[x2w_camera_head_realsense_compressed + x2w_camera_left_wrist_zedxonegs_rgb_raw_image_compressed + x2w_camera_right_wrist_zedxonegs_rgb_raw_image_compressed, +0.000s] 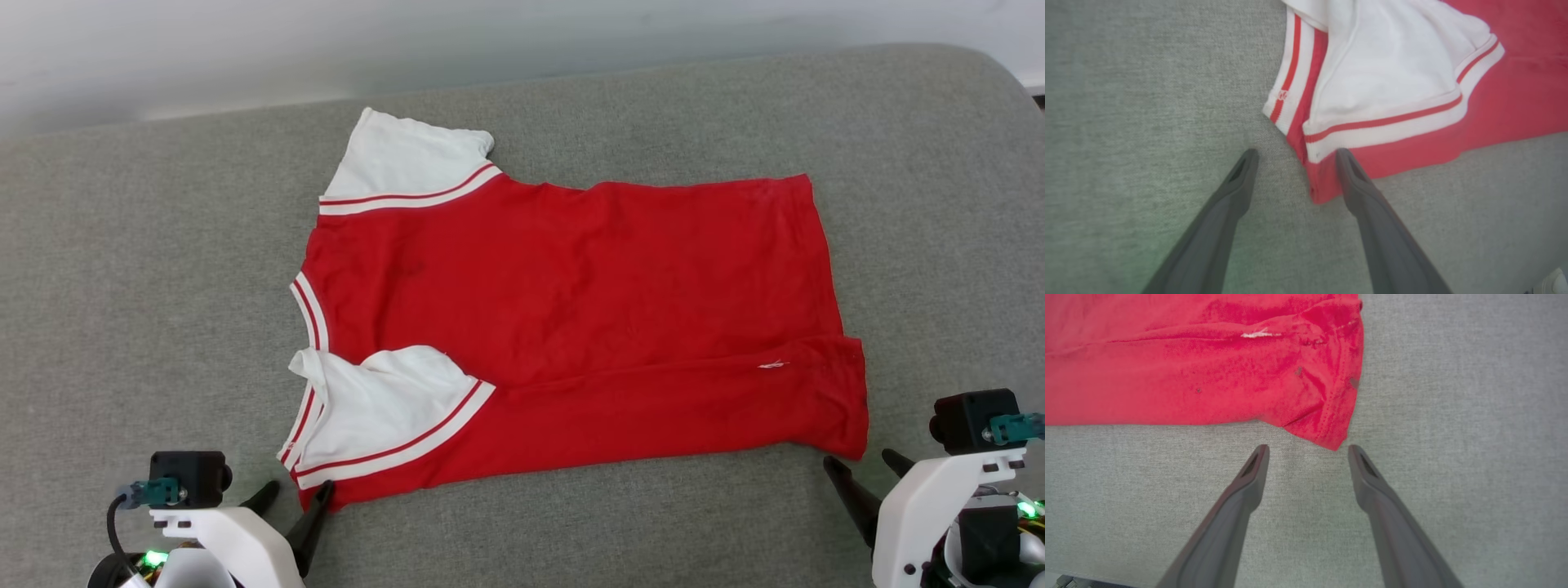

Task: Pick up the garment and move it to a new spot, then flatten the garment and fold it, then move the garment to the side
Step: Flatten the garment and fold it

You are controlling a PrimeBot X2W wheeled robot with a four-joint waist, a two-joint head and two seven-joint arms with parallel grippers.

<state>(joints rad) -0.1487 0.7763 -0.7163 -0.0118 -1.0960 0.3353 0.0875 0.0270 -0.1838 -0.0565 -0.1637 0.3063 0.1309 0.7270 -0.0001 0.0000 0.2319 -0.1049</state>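
While the shirt [571, 286] lies on the gray cushion [122, 286], nothing holds it.
The left gripper [298, 488] and right gripper [859, 457] sit by its near corners, fingers open wide.

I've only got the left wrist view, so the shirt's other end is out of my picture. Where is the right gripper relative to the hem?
Observer: The right gripper is open, with the near hem corner of the red jersey T-shirt with white short sleeves just between its fingertips.
Operator: Is the body flat?
Observer: Mostly; its near long edge is folded over the body right along to the hem.
Operator: The far sleeve?
Observer: The far white sleeve lies spread out on the grey fabric surface.
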